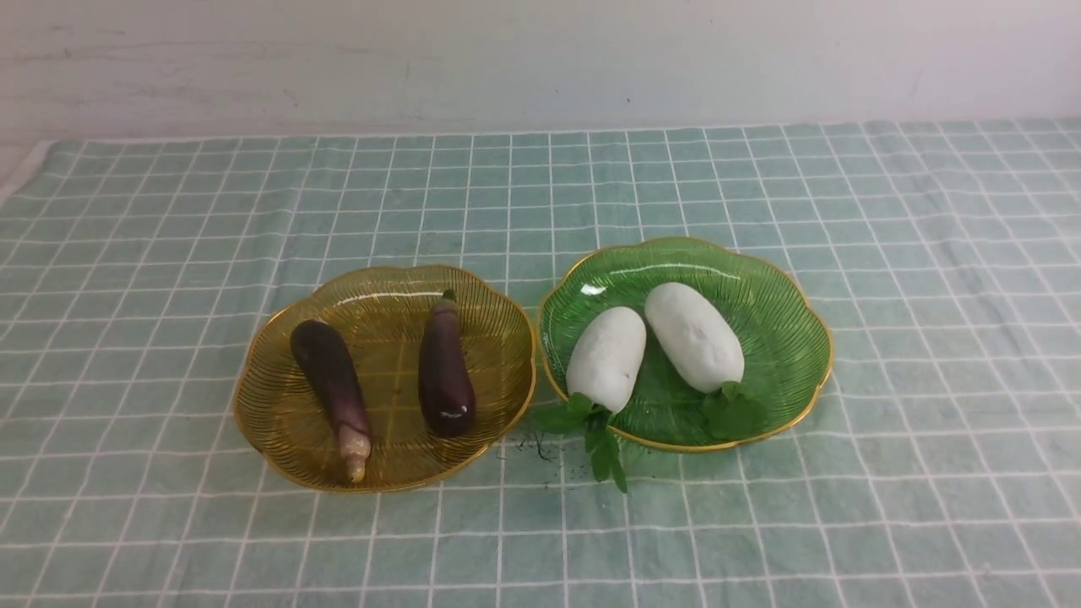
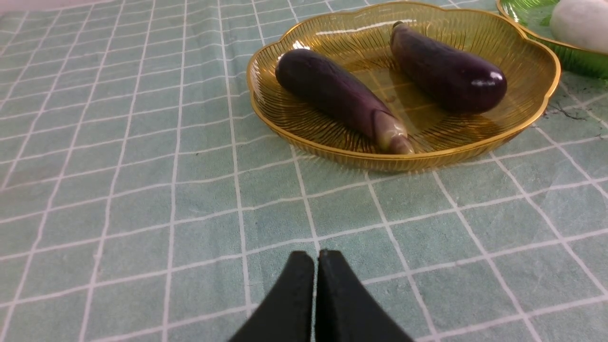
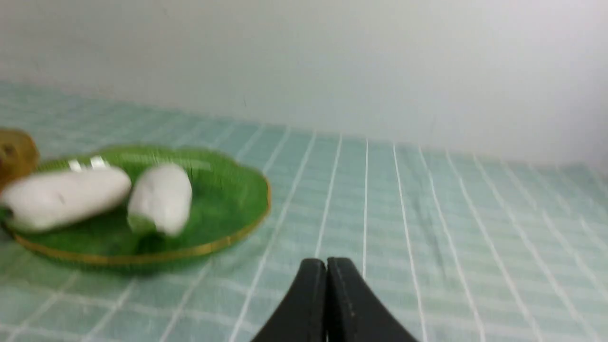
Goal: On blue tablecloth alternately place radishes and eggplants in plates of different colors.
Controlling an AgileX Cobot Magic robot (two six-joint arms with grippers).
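The pale teal-blue tablecloth with a white grid [image 1: 929,253] carries two ribbed translucent gold-rimmed plates side by side. The amber-yellow plate [image 1: 279,414] on the left holds two glossy dark purple eggplants [image 1: 331,371], lying apart. The green plate [image 1: 785,338] on the right holds two matte white radishes [image 1: 606,358], leaves toward the camera.

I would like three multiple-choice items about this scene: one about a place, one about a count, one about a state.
1. Where do the two eggplants lie?
A. in the amber plate
B. in the green plate
C. on the blue tablecloth

2. How many radishes are in the green plate?
A. one
B. two
C. three

3. In what state is the left end effector?
A. shut on an eggplant
B. wide open
C. shut, holding nothing

Answers:
1 A: both purple eggplants rest inside the amber plate.
2 B: two white radishes lie side by side there.
3 C: its fingertips meet above bare cloth; the right end effector looks the same.
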